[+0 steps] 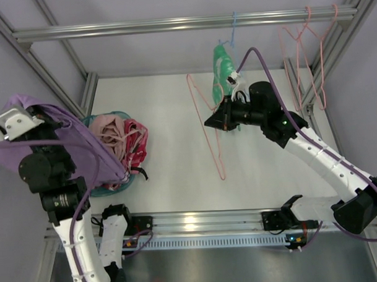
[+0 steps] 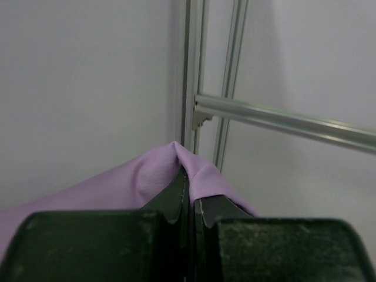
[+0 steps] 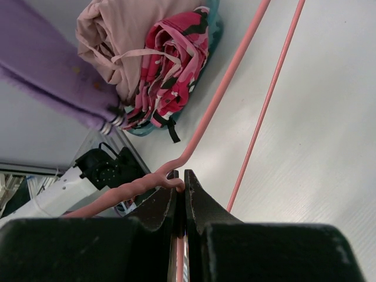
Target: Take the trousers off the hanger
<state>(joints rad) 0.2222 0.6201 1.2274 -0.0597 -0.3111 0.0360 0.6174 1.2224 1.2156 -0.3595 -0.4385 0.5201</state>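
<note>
My left jaws grip the trousers [image 1: 64, 130], my right jaws grip the hanger [image 3: 225, 82], both fully closed. The two are apart, so I reckon laying them down comes next.

I find no writing, label, brand, number or sign that I can read in any of my views.
</note>
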